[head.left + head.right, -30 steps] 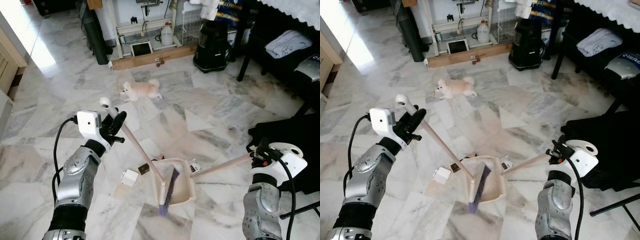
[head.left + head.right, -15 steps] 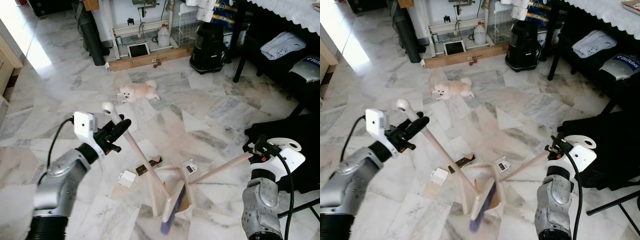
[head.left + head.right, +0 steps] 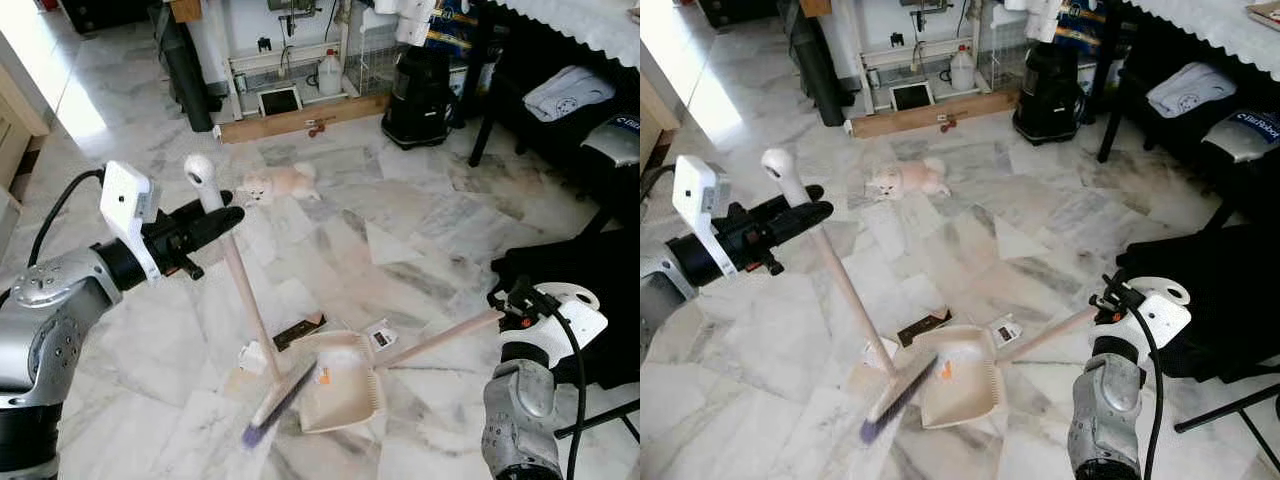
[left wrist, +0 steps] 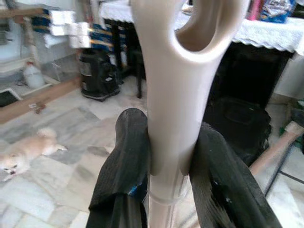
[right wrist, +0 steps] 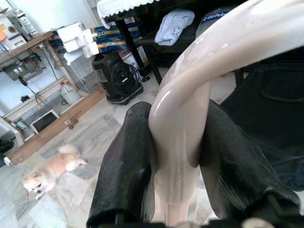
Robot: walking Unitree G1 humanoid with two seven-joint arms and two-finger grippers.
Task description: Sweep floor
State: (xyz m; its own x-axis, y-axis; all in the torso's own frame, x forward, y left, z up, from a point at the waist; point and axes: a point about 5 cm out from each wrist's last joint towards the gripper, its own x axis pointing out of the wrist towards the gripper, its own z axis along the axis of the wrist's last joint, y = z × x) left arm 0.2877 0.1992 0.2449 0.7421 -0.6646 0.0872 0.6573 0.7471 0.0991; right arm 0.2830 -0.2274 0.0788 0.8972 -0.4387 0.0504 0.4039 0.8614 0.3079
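Left hand [image 3: 205, 222]: clamped on broom [image 3: 240, 300] handle.
Right hand [image 3: 512, 306]: clamped on dustpan [image 3: 340, 385] handle.
Dog [image 3: 280, 182]: lying beyond, on floor [image 3: 420, 220].

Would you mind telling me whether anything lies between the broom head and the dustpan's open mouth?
Nothing visible does. The broom head lies right against the dustpan's open mouth. The white scrap lies behind the broom, away from the pan; the dark card lies at the pan's edge.
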